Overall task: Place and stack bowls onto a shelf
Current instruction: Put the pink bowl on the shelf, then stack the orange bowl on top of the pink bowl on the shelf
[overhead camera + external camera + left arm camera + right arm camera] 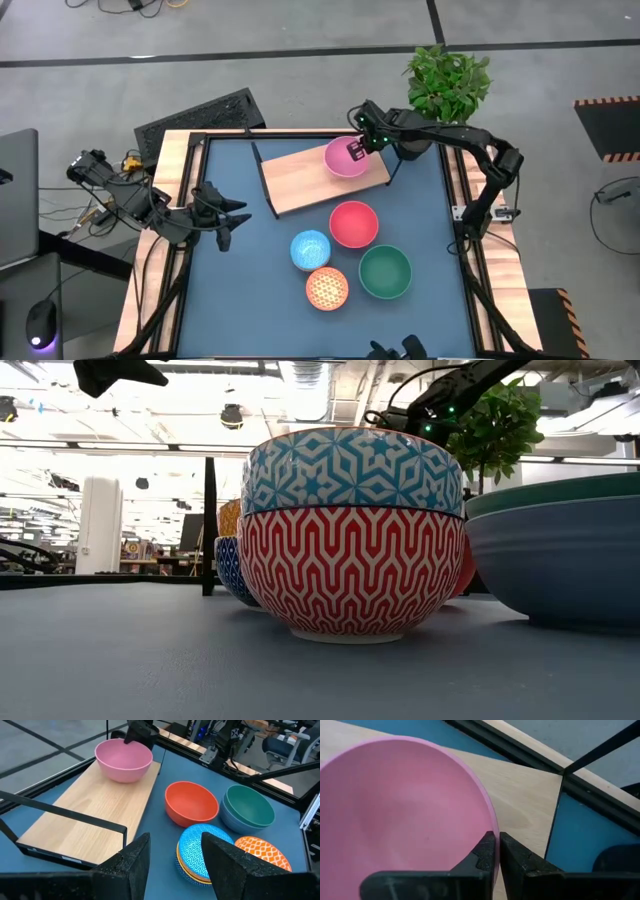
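Note:
The pink bowl (343, 160) sits upright at the far right end of the light-wood shelf board (310, 180), which has a thin black wire frame. My right gripper (356, 149) is at the bowl's far rim, shut on it. My left gripper (175, 865) hangs open near the table's left edge, short of the shelf's left end, touching nothing. On the blue mat stand a red bowl (353, 223), a blue-patterned bowl (310, 249) stacked in another bowl, an orange-patterned bowl (327, 288), and a green bowl (385, 272) nested in a grey-blue one. My right gripper pinches the pink bowl's rim (491, 822) on its far right side, one finger (485, 855) inside the bowl and the other (515, 862) outside. The fingers slant down from the table's far right. The bowl stays upright, its base (122, 776) seemingly on the board.
A potted plant (449, 80) and a small black pot (412, 150) stand just beyond the shelf's right end, under my right arm. A large black box-like object lies past the table's far left corner. Black rails (460, 200) edge the mat. Bare board lies left of the pink bowl.

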Available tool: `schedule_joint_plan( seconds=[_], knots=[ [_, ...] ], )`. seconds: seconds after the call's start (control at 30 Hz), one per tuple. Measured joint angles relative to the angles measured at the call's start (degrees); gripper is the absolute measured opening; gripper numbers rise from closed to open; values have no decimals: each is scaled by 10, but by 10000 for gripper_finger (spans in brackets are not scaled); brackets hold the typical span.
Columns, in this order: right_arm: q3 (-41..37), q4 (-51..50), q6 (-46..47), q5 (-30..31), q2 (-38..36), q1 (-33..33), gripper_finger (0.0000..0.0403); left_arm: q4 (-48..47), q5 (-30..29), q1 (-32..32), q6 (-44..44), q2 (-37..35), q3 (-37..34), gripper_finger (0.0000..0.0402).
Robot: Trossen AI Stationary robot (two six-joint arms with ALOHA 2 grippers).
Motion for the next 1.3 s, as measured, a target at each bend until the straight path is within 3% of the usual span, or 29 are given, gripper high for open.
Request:
schedule_joint_plan(
  seconds=[0.2, 0.57, 0.87, 1.1, 1.3],
  knots=[
    [-1, -3, -24, 2, 0, 5, 74, 0, 0, 0, 0, 0, 0, 162],
    [16, 0, -45, 2, 0, 9, 169, 0, -1, 0, 0, 0, 0, 162],
    [82, -53, -71, 2, 0, 25, 189, 0, -1, 0, 1, 0, 0, 162],
    [131, -191, -94, 2, -1, 114, 189, 0, 14, 0, 0, 0, 0, 162],
    [131, -294, -56, 2, -1, 223, 189, 0, 16, 0, 0, 0, 0, 162]
  ],
)
